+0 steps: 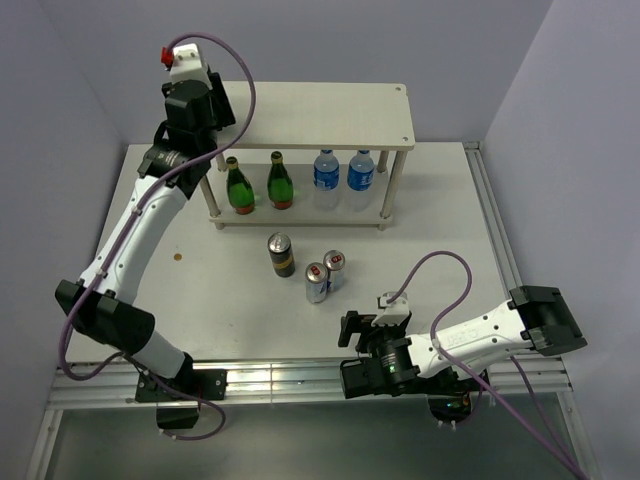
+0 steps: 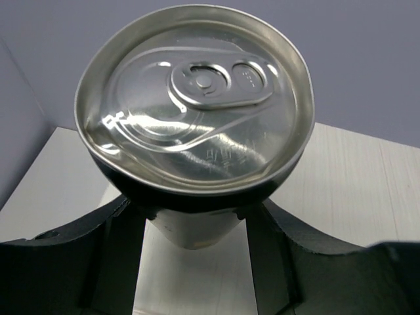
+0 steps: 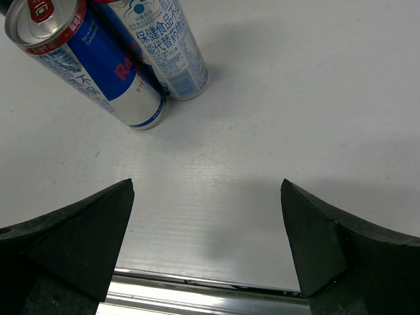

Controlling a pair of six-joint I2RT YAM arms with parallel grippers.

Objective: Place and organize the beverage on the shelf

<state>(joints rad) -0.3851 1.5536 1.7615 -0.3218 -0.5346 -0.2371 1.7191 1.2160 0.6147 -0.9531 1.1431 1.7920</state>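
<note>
My left gripper (image 1: 222,105) is shut on a tall black can (image 2: 193,98), seen from above its silver lid, with a finger (image 2: 111,256) on each side. It holds the can over the left end of the pale wood shelf's top board (image 1: 330,115); in the top view the can is hidden under the gripper. Two green bottles (image 1: 239,187) (image 1: 280,182) stand on the lower tier. A second black can (image 1: 281,254) and two slim blue-silver-red cans (image 1: 316,283) (image 1: 334,270) stand on the table. My right gripper (image 1: 350,340) (image 3: 207,190) is open and empty, near the slim cans (image 3: 98,62).
Two clear water bottles with blue labels (image 1: 326,172) (image 1: 361,172) stand on the lower tier to the right of the green bottles. A metal rail (image 3: 197,295) runs along the table's near edge just below my right gripper. Walls close in the back and both sides.
</note>
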